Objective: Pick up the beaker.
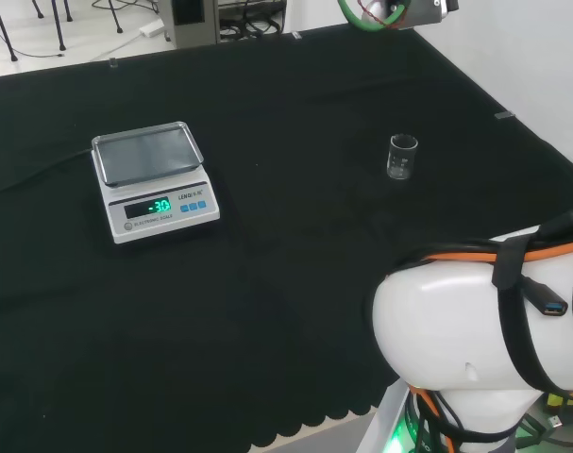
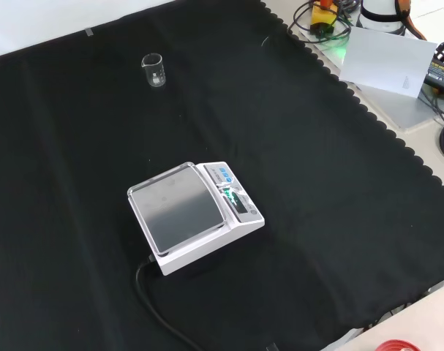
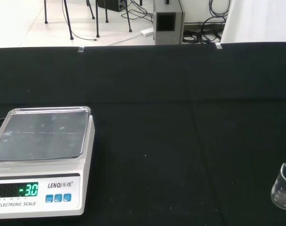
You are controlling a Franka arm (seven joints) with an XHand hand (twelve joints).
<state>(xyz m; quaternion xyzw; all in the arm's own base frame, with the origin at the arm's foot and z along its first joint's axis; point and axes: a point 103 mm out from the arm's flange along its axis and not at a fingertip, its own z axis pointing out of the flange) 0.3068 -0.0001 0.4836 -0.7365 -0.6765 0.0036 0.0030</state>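
Fingers cannot be judged from these pictures, so whether the hand is open or closed is something I cannot tell. Outward from the wrist camera, the beaker [image 3: 285,186] is sitting at the lower right edge of the wrist picture, upright on the black cloth [image 3: 180,141] and looking empty. In the head view the beaker [image 1: 402,157] is standing right of centre; in the front view it [image 2: 153,69] is standing at the upper left, well apart from the scale [image 2: 194,215] (its tray bare). Reaching it probably means shifting toward that side and descending over its upright axis.
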